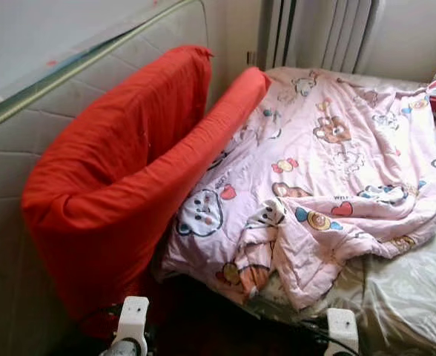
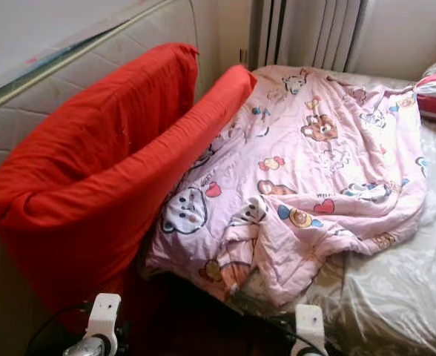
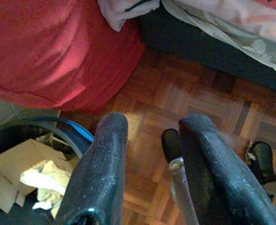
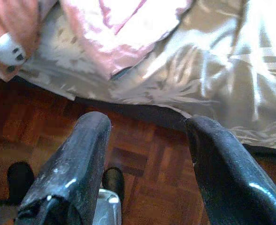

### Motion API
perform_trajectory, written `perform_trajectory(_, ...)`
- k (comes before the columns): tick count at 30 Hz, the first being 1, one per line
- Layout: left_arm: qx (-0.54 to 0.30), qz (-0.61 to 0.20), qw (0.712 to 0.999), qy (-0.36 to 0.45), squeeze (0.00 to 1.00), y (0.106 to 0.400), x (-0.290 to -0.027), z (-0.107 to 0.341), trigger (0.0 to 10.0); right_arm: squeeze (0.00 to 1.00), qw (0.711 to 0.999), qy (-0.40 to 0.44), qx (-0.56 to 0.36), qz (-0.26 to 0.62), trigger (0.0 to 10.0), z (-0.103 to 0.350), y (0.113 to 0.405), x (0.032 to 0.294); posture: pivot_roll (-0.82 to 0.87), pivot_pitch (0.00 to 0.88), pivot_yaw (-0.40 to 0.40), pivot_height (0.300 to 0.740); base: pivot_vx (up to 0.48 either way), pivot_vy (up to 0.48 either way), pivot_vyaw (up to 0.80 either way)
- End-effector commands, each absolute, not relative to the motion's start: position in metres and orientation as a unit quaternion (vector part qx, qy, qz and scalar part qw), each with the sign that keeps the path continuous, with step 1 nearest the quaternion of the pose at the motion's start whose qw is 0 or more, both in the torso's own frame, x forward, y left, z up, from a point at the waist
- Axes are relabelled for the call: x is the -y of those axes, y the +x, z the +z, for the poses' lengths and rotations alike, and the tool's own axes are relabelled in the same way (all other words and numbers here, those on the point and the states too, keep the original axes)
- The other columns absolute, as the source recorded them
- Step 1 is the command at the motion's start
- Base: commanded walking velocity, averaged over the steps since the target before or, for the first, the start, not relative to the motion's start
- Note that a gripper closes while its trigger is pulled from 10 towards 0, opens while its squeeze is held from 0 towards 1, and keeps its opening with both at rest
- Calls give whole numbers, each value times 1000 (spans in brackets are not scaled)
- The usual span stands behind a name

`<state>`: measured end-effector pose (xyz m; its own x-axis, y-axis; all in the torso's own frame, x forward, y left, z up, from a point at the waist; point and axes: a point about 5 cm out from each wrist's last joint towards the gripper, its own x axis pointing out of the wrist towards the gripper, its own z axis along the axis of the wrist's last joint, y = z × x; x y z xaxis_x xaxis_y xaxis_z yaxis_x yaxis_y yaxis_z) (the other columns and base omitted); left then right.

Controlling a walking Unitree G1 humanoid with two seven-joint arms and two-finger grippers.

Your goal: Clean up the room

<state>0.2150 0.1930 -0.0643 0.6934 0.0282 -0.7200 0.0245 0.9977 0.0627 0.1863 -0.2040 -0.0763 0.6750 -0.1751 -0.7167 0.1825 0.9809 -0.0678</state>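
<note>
Quilt (image 1: 329,178), pink, lies crumpled across the bed (image 1: 418,297), corner spilling over the near edge beside the red mattress (image 1: 121,170). Left pincer (image 3: 149,136) and right pincer (image 4: 147,140) hang low over the floor, fingers apart, empty. Risk: a one-corner grab bunches it further or drags it off.

Both head views look down and forward over the bed (image 1: 411,297), sharing the pink quilt (image 1: 329,178) at twelve o'clock. Each wrist view looks down close over the parquet floor (image 3: 185,108) at the bed's edge.

Home bedroom: rumpled pink cartoon-print quilt (image 1: 329,178) across a bed (image 1: 411,297), grey pleated curtain (image 1: 318,33) behind, brown wooden parquet floor (image 3: 185,103) below.
</note>
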Motion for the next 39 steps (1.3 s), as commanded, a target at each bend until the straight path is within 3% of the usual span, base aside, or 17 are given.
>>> perform_trajectory(1, -389, 3, 920, 36, 0, 214, -196, -64, 10000, 0, 918, 14, -386, -95, 10000, -75, 189, 201, -41, 70, 53, 737, 0, 0, 0)
perform_trajectory(13, -387, 2, 921, 33, 0, 215, -196, -63, 10000, 0, 926, -3, -373, -61, 10000, -71, 199, 193, -38, 76, 53, 737, 0, 0, 67)
perform_trajectory(16, -387, 2, 922, 33, 0, 215, -196, -63, 10000, 0, 927, -2, -371, -56, 10000, -70, 200, 192, -38, 76, 53, 737, 241, 0, 742)
perform_trajectory(39, -387, 2, 922, 33, 0, 215, -195, -64, 10000, 0, 929, -1, -368, -40, 10000, -68, 205, 188, -41, 82, 51, 737, 256, 0, 0)
